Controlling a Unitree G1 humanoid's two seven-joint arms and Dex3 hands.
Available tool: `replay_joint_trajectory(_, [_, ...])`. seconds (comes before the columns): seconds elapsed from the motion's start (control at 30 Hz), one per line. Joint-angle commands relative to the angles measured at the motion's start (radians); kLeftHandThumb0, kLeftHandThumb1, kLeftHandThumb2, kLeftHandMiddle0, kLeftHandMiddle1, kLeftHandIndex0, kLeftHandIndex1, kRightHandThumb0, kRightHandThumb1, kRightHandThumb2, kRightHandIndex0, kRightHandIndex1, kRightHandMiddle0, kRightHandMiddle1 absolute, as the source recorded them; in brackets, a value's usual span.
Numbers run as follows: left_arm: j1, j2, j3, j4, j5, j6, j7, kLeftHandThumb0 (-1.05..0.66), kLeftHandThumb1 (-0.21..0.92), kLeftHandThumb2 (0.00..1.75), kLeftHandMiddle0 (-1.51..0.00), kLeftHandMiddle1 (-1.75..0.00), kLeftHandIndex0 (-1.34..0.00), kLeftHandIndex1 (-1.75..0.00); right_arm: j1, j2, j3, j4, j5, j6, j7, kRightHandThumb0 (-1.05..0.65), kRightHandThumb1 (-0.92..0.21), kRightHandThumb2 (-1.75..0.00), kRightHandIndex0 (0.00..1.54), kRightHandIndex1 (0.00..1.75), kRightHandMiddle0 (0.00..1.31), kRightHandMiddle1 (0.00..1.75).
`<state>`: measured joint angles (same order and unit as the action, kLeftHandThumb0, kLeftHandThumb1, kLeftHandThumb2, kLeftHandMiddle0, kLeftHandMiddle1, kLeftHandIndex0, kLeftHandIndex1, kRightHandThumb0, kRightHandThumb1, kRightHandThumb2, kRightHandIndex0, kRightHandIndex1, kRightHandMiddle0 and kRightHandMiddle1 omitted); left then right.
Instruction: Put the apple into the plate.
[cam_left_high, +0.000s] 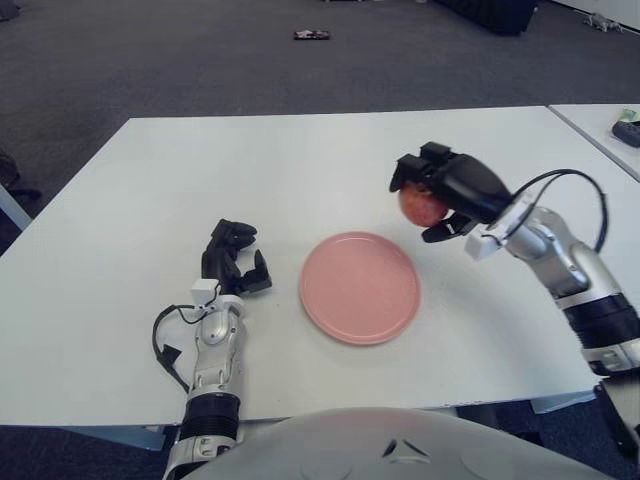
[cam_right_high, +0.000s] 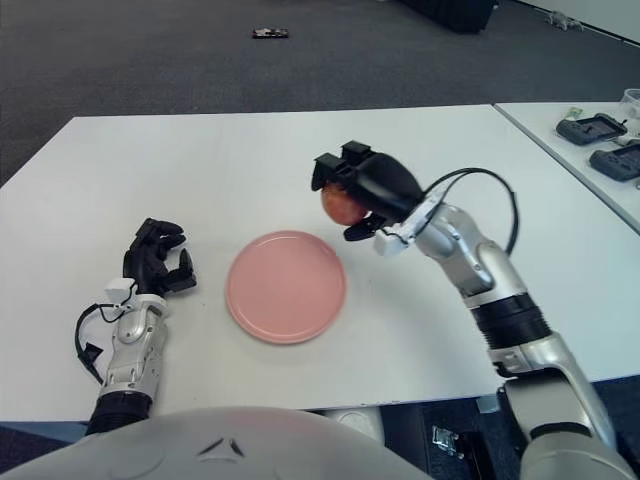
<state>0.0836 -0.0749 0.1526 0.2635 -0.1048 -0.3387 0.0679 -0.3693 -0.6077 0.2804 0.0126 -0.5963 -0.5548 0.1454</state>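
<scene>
Left eye view: your right hand (cam_left_high: 447, 192) clamps the apple (cam_left_high: 421, 206) above the plate's (cam_left_high: 360, 287) far right rim. Left hand (cam_left_high: 234, 258) curled empty, left of plate.

The right hand (cam_left_high: 445, 190) is black, and the apple (cam_left_high: 421, 206) inside its curl is red with a paler yellowish patch. Below and to its left the plate (cam_left_high: 360, 288) is plain pink, no pattern. The table (cam_left_high: 300, 170) under both is plain white. The left hand (cam_left_high: 234, 259) is black above a silver forearm.
</scene>
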Motion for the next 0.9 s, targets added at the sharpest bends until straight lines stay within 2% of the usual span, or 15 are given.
replay_joint_trajectory(0.0, [0.020,-0.001,-0.001,0.037,0.000,0.043,0.000,-0.01,-0.01,1.71,-0.86,-1.75,-0.62,-1.75,-0.057,0.023,0.013,-0.033,0.020,0.000,0.048,-0.57,-0.11,-1.57,1.36,1.75,0.79,1.75])
replay_joint_trajectory(0.13, [0.022,0.001,-0.003,0.037,0.007,0.041,0.004,-0.01,0.00,1.70,-0.85,-1.75,-0.62,-1.75,-0.072,0.052,0.045,-0.053,0.050,0.004,0.123,-0.56,-0.11,-1.57,1.35,1.75,0.78,1.75])
replay_joint_trajectory(0.37, [0.026,0.000,-0.003,0.038,0.013,0.025,0.006,-0.01,0.01,1.69,-0.84,-1.75,-0.61,-1.75,-0.082,0.114,0.117,-0.031,0.060,-0.009,0.197,-0.56,-0.12,-1.55,1.32,1.75,0.77,1.75])
replay_joint_trajectory(0.5, [0.029,-0.001,-0.002,0.034,0.021,0.023,0.013,-0.01,0.04,1.65,-0.82,-1.75,-0.59,-1.75,-0.102,0.128,0.160,0.031,0.045,-0.070,0.211,-0.55,-0.13,-1.55,1.31,1.75,0.77,1.75])
replay_joint_trajectory(0.67, [0.033,-0.003,-0.001,0.026,0.024,0.030,0.018,-0.01,0.07,1.62,-0.79,-1.75,-0.56,-1.75,-0.115,0.134,0.182,0.086,0.033,-0.126,0.215,-0.56,-0.12,-1.56,1.30,1.75,0.77,1.75])
replay_joint_trajectory(0.87, [0.038,-0.001,0.001,0.011,0.038,0.058,0.033,-0.01,0.01,1.68,-0.84,-1.75,-0.61,-1.74,-0.103,0.130,0.194,0.151,0.044,-0.186,0.225,-0.56,-0.12,-1.56,1.30,1.75,0.77,1.75])
